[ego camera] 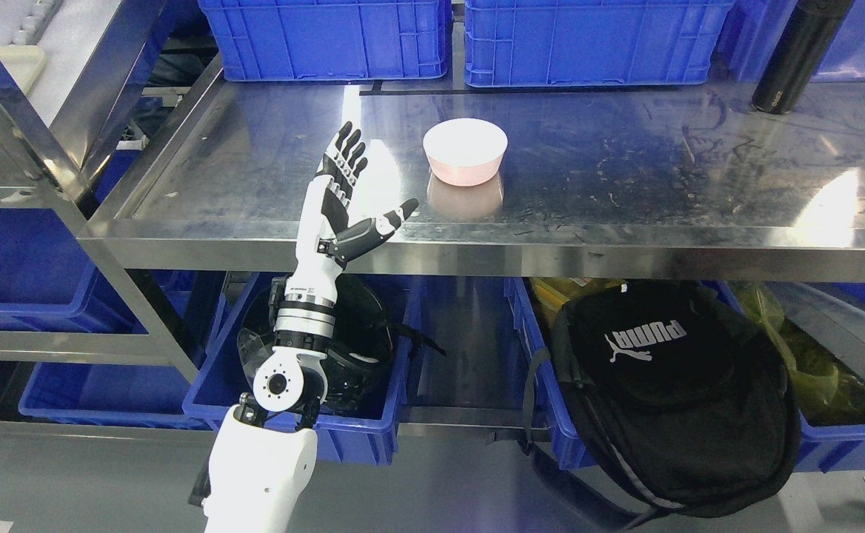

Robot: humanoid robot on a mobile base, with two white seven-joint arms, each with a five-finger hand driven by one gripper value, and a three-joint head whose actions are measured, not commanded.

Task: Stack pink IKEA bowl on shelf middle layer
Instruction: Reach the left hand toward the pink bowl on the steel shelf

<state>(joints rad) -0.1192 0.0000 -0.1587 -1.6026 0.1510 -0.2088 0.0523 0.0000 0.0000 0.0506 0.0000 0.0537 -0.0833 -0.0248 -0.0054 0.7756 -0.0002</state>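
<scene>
pink bowl (465, 150); blue crates (326, 37); black backpack (669, 392)

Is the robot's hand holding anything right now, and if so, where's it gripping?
Nothing. The left hand is open, left of the pink bowl and not touching it.

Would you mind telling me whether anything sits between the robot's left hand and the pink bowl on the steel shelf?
Nothing visible does. The left hand is open over the shelf's front edge, and only bare steel shelf lies between it and the pink bowl to its right.
</scene>
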